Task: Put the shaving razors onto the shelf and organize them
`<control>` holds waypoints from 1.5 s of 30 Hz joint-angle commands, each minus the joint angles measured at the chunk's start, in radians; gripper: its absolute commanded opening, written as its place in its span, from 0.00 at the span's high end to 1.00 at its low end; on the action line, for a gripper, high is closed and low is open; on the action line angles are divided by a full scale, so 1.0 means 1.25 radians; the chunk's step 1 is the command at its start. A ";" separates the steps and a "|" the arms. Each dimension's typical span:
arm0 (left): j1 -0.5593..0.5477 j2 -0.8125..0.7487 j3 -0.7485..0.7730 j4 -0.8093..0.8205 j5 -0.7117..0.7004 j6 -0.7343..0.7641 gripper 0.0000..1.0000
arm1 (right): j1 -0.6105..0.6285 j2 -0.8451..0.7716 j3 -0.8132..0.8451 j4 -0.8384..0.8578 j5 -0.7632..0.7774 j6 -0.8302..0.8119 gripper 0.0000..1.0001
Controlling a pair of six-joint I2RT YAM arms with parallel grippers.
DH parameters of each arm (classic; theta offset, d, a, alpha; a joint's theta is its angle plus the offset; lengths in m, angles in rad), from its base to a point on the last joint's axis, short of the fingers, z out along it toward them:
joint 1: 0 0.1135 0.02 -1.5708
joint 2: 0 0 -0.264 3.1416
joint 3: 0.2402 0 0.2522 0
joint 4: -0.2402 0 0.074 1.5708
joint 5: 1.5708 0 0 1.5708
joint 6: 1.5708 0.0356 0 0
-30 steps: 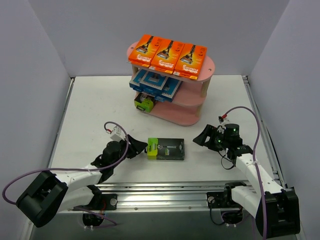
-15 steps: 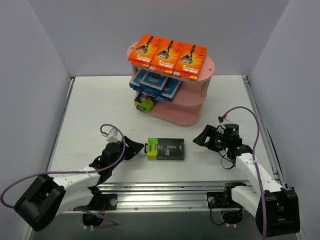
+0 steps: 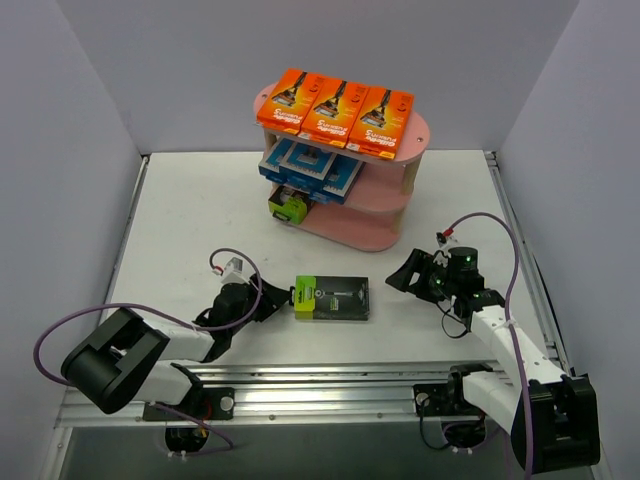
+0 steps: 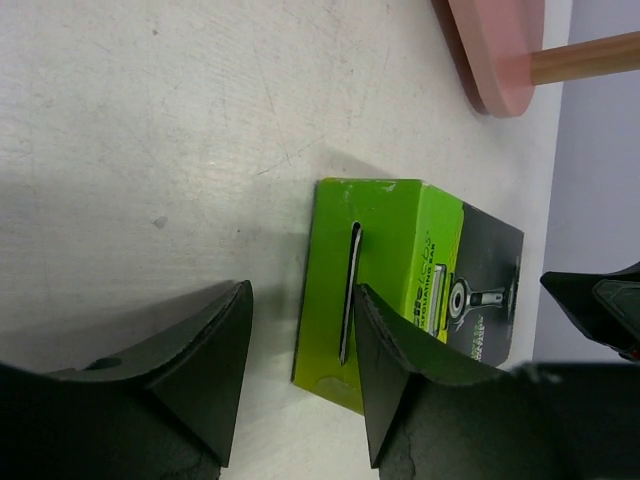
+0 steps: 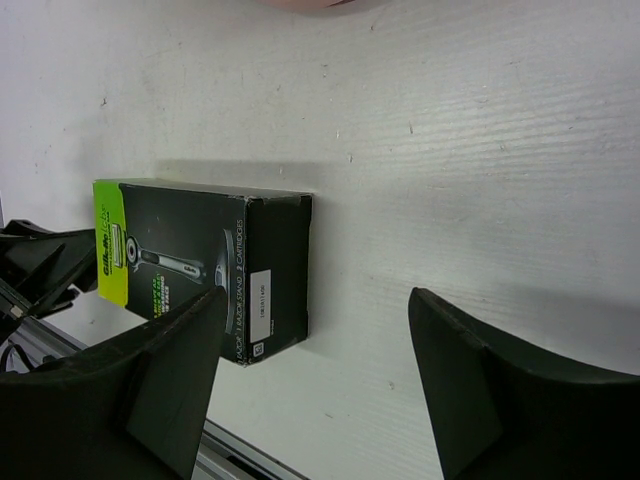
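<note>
On the desk, in front of the shelf, the black-and-green razor pack lies flat. My left claw gapes at its green end, holding nothing. Next, I reckon, it must straddle that end and close.

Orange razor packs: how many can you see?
3, in a row on top of the pink shelf: the left orange pack, the middle orange pack, the right orange pack. More could hide underneath.

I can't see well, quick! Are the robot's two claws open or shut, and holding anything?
Left gripper: open, at the lime end of the black-and-lime razor pack, holding nothing.
Right gripper: open, empty.
</note>
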 commanded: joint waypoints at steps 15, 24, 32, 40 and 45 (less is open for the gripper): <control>0.005 0.084 -0.003 0.172 0.028 -0.001 0.48 | 0.006 0.009 0.003 0.021 -0.011 -0.012 0.31; 0.005 0.232 -0.014 0.405 0.070 -0.039 0.55 | 0.010 0.006 0.003 0.020 -0.009 -0.012 0.31; 0.006 0.310 -0.040 0.548 0.072 -0.055 0.83 | 0.010 0.007 0.003 0.020 -0.006 -0.012 0.31; 0.006 0.357 -0.042 0.630 0.080 -0.063 0.98 | 0.010 0.010 0.005 0.021 -0.006 -0.012 0.31; 0.006 0.318 -0.015 0.575 0.108 -0.035 0.98 | 0.011 0.007 0.005 0.019 -0.008 -0.012 0.31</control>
